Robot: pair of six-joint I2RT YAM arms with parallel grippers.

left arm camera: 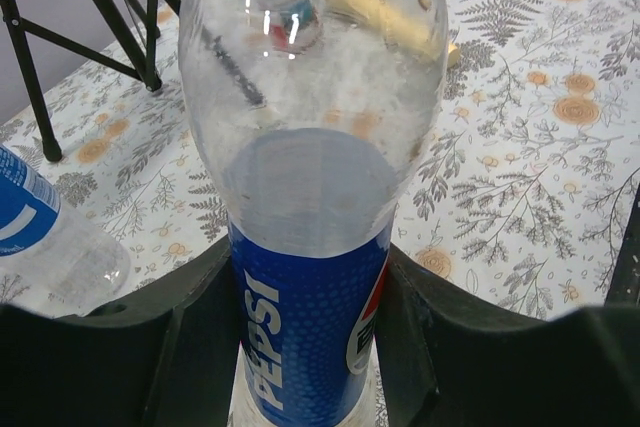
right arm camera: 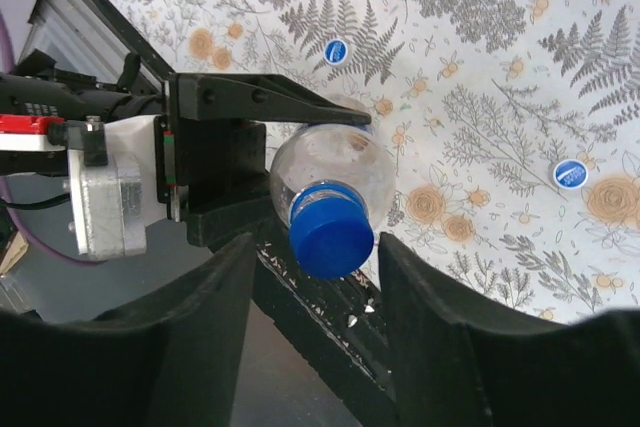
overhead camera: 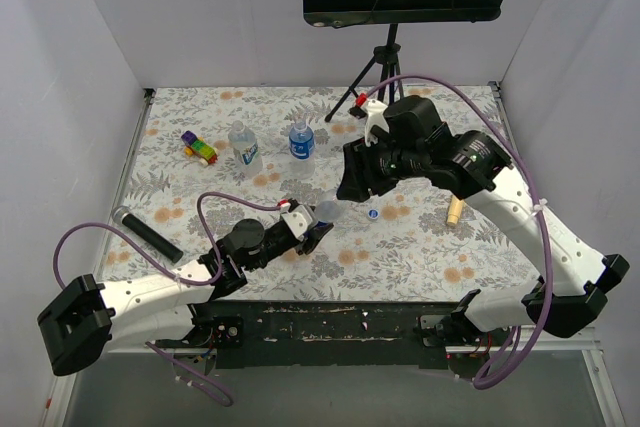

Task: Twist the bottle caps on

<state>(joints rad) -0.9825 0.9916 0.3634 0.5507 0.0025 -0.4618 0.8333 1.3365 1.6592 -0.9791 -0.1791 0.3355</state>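
Note:
My left gripper [left arm camera: 310, 347] is shut on the blue-labelled Pepsi bottle [left arm camera: 305, 277], both fingers pressed against its label. In the top view it holds this bottle [overhead camera: 327, 210] tilted above the table's middle. A blue cap [right arm camera: 332, 242] sits on the bottle's neck. My right gripper [right arm camera: 315, 277] stands open round that cap, a gap showing on each side. Two more bottles [overhead camera: 243, 147] [overhead camera: 301, 139] stand upright at the back left, the second one with no cap on. Two loose blue caps [right arm camera: 337, 49] [right arm camera: 569, 174] lie on the table.
A multicoloured toy block [overhead camera: 199, 147] lies at the back left and a black cylinder [overhead camera: 150, 232] at the left. A tan stick [overhead camera: 455, 209] lies under the right arm. A music stand's tripod [overhead camera: 375, 77] stands at the back.

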